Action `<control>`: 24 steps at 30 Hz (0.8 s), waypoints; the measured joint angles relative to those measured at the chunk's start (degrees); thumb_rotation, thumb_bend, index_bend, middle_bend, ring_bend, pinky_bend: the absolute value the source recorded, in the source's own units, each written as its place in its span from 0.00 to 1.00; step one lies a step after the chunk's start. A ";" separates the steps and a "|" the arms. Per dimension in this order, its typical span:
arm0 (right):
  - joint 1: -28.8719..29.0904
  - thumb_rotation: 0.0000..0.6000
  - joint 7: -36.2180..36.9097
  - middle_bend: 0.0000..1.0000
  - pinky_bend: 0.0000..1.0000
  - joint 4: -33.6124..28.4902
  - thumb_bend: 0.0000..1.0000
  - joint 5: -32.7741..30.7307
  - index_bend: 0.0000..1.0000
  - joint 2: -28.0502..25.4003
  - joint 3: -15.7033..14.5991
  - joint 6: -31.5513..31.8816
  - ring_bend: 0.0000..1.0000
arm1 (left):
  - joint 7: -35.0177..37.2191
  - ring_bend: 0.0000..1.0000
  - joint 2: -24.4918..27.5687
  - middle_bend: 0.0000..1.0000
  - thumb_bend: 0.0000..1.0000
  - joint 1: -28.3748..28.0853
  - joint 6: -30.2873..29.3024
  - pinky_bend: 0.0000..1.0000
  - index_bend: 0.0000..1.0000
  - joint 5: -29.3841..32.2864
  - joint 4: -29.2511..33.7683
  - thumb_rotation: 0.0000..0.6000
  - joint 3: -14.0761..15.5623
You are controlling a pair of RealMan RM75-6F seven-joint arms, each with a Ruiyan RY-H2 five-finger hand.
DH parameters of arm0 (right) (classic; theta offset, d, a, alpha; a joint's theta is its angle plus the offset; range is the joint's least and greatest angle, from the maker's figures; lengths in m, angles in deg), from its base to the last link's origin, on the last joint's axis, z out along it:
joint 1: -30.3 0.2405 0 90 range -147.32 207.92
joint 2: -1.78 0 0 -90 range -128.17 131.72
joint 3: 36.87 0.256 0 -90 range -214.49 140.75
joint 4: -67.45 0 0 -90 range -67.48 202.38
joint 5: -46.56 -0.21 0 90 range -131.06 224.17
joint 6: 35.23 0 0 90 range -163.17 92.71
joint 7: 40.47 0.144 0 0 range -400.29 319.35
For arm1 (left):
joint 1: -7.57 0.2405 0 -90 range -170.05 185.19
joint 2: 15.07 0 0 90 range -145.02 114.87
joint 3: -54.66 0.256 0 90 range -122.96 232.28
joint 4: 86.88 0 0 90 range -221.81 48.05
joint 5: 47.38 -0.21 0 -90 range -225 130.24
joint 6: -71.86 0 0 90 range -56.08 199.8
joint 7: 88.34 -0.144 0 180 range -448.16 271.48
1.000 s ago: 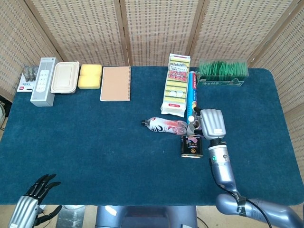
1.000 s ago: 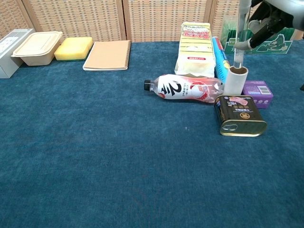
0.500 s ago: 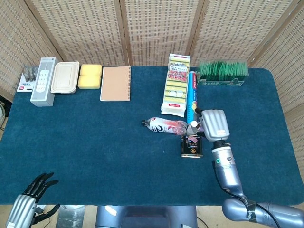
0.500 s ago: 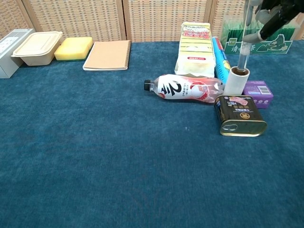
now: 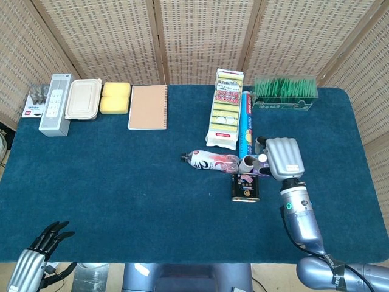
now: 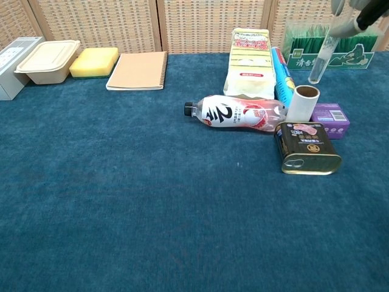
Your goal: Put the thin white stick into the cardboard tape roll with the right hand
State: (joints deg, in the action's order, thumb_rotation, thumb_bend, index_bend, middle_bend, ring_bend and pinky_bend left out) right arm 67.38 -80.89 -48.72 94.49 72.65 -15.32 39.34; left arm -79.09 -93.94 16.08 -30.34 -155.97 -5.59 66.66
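Large black "2" on the lying plastic bottle's label (image 6: 234, 113), other packaging print seemingly too small to read

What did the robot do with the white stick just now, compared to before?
The right hand lifted the thin white stick up out of the cardboard tape roll and carried it right, still holding it. The roll, bottle and can stayed put.
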 measured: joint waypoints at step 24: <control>-2.02 1.00 10.24 0.97 0.85 -5.63 0.41 7.74 0.78 -4.18 0.58 4.94 1.00 | -0.07 0.10 0.00 0.15 0.18 0.24 -0.43 0.26 0.23 -0.29 0.06 1.00 0.09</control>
State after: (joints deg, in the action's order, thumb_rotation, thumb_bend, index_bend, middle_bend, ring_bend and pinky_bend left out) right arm 65.35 -70.65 -54.35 102.23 68.48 -14.74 44.27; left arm -79.16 -93.94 16.32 -30.77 -156.26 -5.53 66.76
